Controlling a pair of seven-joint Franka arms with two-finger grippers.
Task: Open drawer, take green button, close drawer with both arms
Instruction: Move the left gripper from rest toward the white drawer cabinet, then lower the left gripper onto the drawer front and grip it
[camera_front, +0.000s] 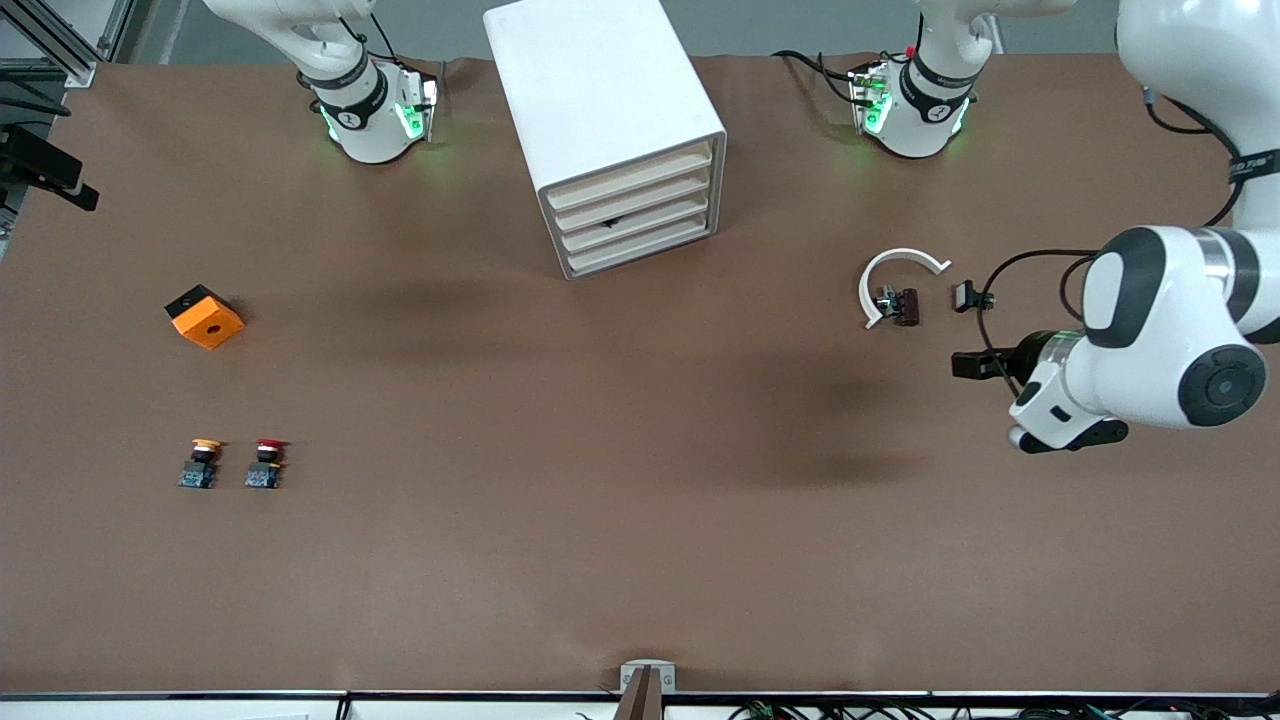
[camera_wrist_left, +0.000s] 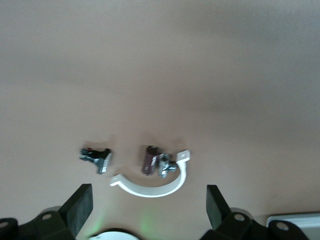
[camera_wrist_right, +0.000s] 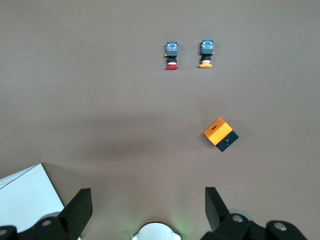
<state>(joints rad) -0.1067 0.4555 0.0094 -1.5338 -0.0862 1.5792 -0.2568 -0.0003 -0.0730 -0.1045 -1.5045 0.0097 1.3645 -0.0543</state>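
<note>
The white cabinet (camera_front: 600, 90) stands at the middle of the table near the robots' bases, and its corner shows in the right wrist view (camera_wrist_right: 25, 200). All four cream drawers (camera_front: 640, 215) are shut. The green button is hidden. My left gripper (camera_front: 968, 364) is open and empty, over the table toward the left arm's end, beside a white C-shaped clamp (camera_front: 895, 275). In the left wrist view the gripper (camera_wrist_left: 147, 210) has that clamp (camera_wrist_left: 160, 186) just ahead of its fingertips. My right gripper (camera_wrist_right: 148, 210) is open and empty, up high beside the cabinet, and is at the left edge of the front view.
A yellow-capped button (camera_front: 203, 462) and a red-capped button (camera_front: 266, 463) stand side by side toward the right arm's end. An orange block (camera_front: 205, 316) lies farther from the camera than they do. A brown part (camera_front: 905, 305) and a small black part (camera_front: 968, 295) lie by the clamp.
</note>
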